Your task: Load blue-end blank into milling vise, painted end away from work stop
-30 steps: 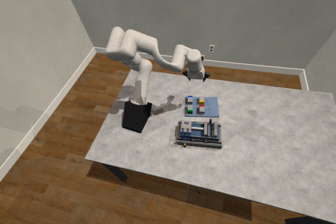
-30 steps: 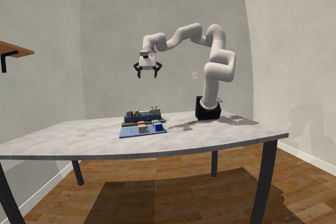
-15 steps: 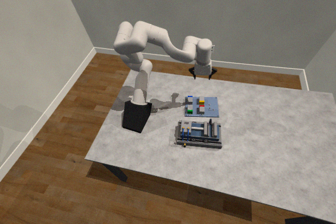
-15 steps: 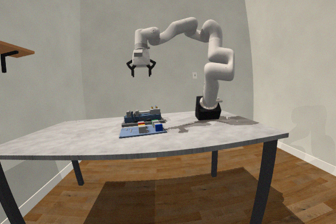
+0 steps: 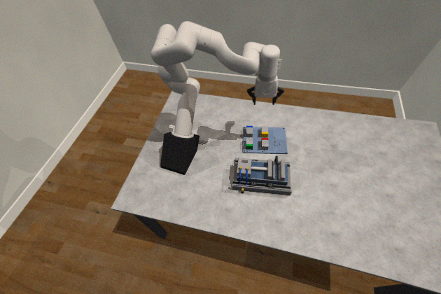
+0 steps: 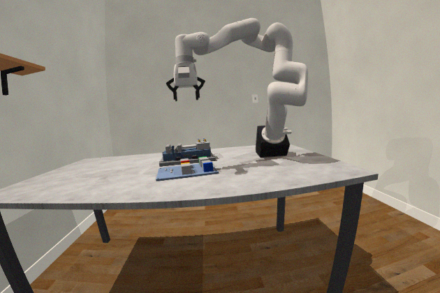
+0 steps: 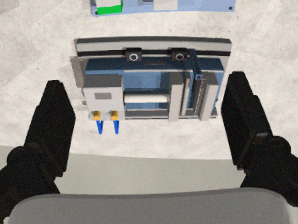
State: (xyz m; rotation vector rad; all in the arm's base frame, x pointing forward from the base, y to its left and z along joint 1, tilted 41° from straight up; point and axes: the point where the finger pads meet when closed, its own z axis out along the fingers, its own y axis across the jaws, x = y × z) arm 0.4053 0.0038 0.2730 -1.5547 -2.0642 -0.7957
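Top view shows our gripper (image 5: 265,100) wide and empty at upper centre; we risk seizing the neighbouring yellow-ended blank (image 5: 264,133) instead of the blue-ended blank (image 5: 249,131).

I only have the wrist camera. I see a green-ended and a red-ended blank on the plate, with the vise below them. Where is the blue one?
Observer: The blue-ended blank lies on the plate, directly past the green-ended blank on the side away from the vise.
Operator: What sits beside it?
Observer: A yellow-ended blank, directly past the red-ended blank.
Operator: How high am I?
Observer: The gripper, open and empty, hangs far above the table, nowhere near any blank.
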